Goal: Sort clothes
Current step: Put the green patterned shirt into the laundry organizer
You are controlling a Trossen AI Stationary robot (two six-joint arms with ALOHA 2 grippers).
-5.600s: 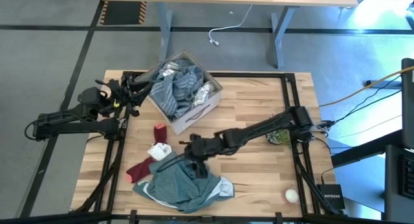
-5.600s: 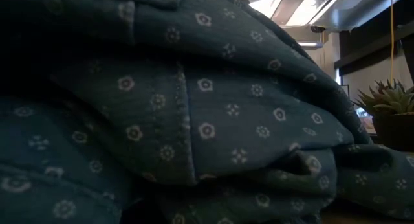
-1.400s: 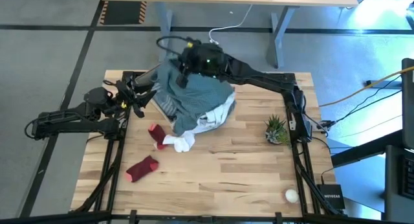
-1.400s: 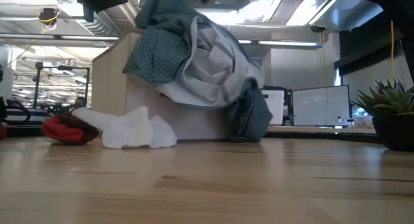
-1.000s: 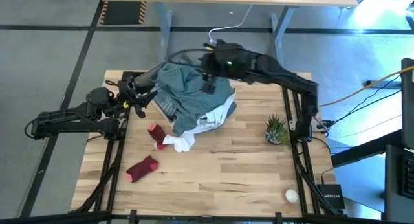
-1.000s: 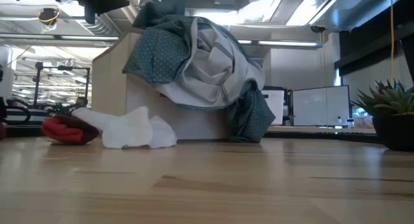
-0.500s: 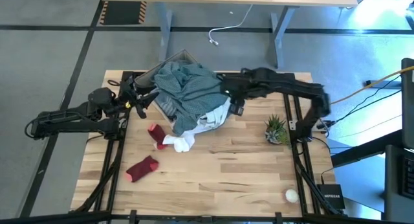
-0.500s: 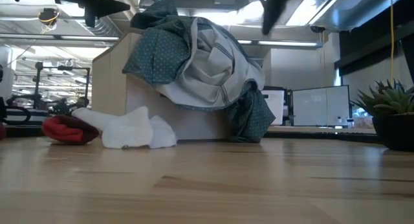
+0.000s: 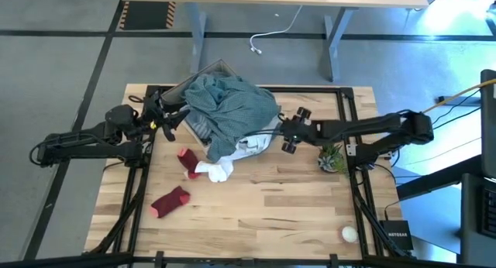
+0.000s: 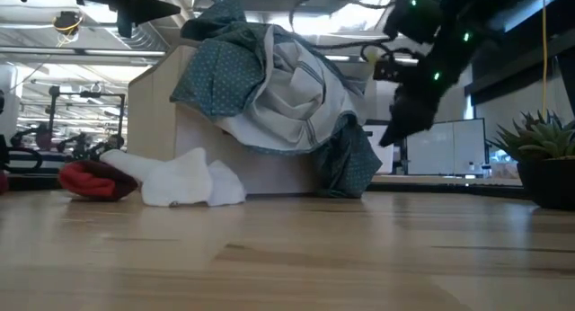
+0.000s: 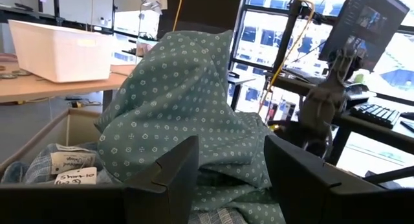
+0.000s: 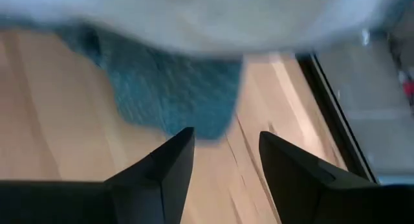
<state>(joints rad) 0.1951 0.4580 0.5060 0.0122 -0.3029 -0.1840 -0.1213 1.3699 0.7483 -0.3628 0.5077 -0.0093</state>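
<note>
A teal-green patterned garment [image 9: 229, 105] lies heaped over the beige cardboard box [image 9: 203, 74], part of it hanging down the box's front wall [image 10: 346, 163] with its white inside showing. A small white piece [image 9: 215, 170] and two dark red socks [image 9: 172, 200] lie on the table. My right gripper [image 9: 284, 138] is open and empty just right of the box. My left gripper [image 9: 172, 118] is open at the box's left side, facing the heap [image 11: 187, 101].
A potted plant [image 9: 332, 155] stands at the right. A small white ball [image 9: 349, 234] lies near the front right corner. The second red sock [image 9: 188, 159] lies beside the white piece. Bare wood spreads across the table's middle and front.
My right gripper has drawn away from the top of the box, going toward the table's right edge and down toward the tabletop, its arm stretching out level. The teal garment stays heaped on the box.
</note>
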